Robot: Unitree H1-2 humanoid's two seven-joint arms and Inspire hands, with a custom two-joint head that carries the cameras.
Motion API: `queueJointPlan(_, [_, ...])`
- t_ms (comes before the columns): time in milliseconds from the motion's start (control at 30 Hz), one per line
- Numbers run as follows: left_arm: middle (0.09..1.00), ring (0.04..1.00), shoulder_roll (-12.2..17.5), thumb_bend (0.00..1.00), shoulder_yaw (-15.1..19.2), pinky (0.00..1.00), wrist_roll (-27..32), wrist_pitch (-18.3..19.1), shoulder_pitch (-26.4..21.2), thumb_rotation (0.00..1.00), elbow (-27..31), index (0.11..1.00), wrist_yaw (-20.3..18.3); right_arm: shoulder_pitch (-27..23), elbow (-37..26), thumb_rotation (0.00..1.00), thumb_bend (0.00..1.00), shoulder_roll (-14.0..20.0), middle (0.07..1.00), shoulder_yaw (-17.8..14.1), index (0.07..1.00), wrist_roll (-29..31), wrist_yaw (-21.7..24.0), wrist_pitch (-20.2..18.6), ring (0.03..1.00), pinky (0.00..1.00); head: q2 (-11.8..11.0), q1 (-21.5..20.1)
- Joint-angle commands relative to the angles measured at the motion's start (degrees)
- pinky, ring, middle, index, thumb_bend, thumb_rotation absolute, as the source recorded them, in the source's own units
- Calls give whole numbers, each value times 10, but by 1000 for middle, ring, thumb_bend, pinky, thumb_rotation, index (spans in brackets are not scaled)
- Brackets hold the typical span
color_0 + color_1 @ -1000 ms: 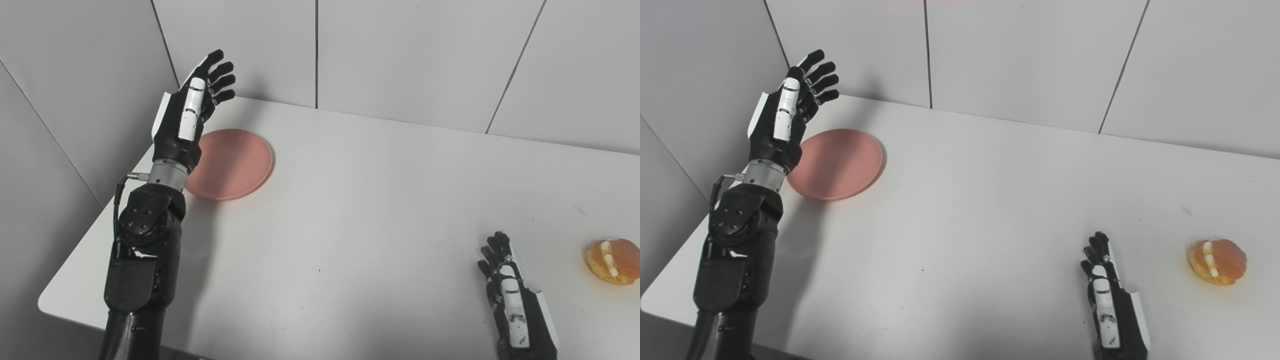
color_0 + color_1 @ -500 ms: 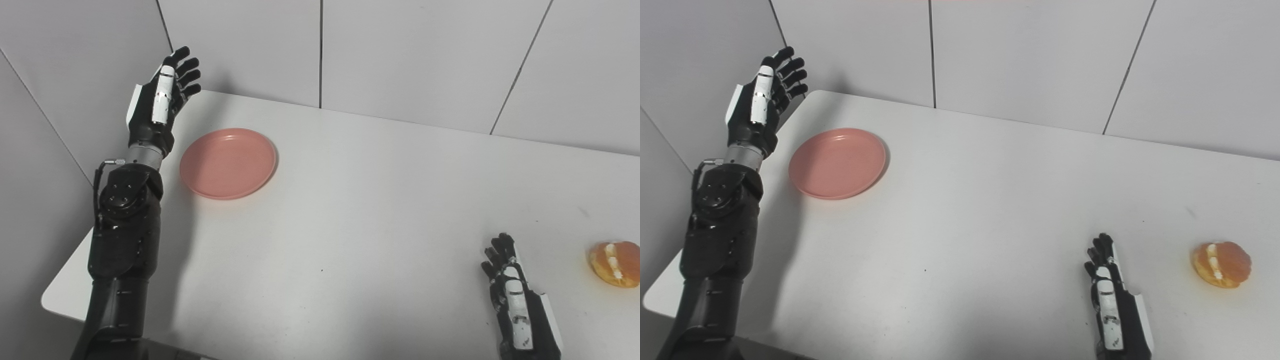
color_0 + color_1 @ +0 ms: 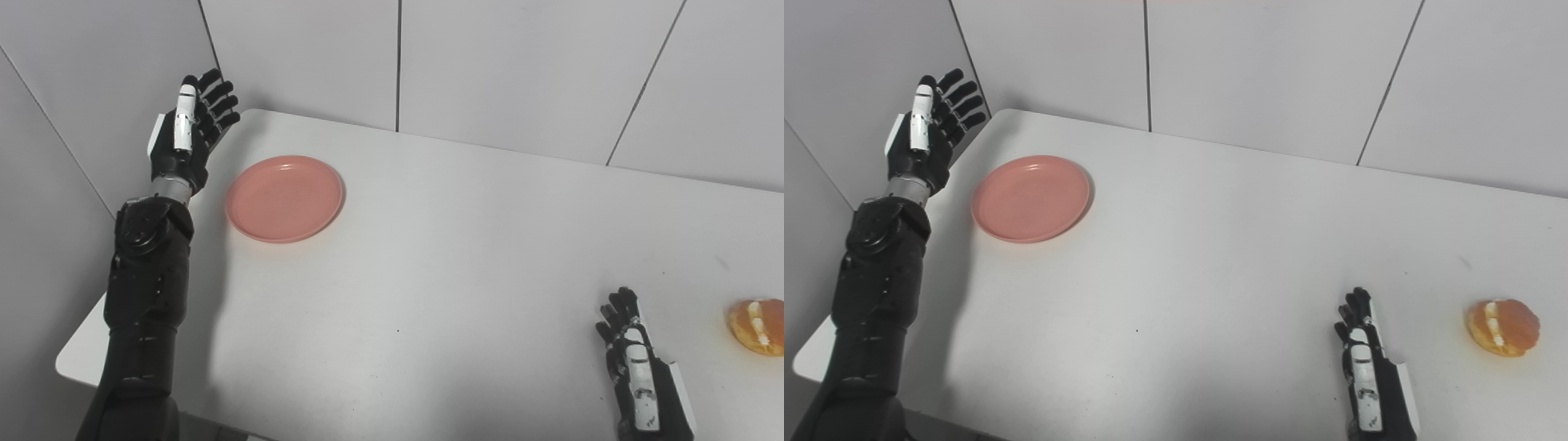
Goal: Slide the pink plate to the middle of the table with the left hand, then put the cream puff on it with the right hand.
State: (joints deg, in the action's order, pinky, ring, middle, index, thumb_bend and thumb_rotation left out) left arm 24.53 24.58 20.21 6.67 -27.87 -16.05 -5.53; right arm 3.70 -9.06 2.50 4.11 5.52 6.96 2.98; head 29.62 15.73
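Note:
The pink plate [image 3: 283, 197] lies flat near the table's far left corner. My left hand [image 3: 187, 131] is open, fingers spread and pointing up, raised just left of the plate and apart from it. The cream puff [image 3: 1503, 327], orange-brown with white cream, sits at the near right of the table. My right hand [image 3: 1366, 370] rests low on the table at the near right, fingers straight and holding nothing, a hand's width left of the puff.
The white table [image 3: 465, 257] has its left edge under my left arm. Grey wall panels [image 3: 490, 67] stand close behind the table and along its left side.
My left hand has moved left, off from over the plate's left rim to beside it. The view has shifted a little. The plate, puff and right hand stay put.

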Motion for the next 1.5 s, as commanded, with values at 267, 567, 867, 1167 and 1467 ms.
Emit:
queueJointPlan(267, [840,832,16,319,11,816,-2,-16,-10,1000,-20,826,18,9,10,1000,203,12,1000,-4,1000,-10,2,4,1000,1000,3,0])
queueJointPlan(567, [822,832,10,330,18,833,12,-35,-12,1000,-76,820,10,9,10,1000,195,12,1000,-4,1000,-11,1,6,1000,1000,4,2])
queueJointPlan(867, [839,846,4,316,26,846,32,-58,-15,951,-123,818,1,8,13,1000,209,12,1000,-5,1000,-4,4,9,1000,1000,6,0])
queueJointPlan(1167, [863,862,-9,311,21,858,41,-69,-12,1000,-142,847,-3,10,12,1000,211,12,1000,-6,1000,4,5,7,1000,1000,8,0])
queueJointPlan(1467, [871,870,-19,325,10,875,48,-85,-18,1000,-191,866,-44,9,10,1000,208,11,1000,-4,1000,-1,3,7,1000,1000,10,-3])
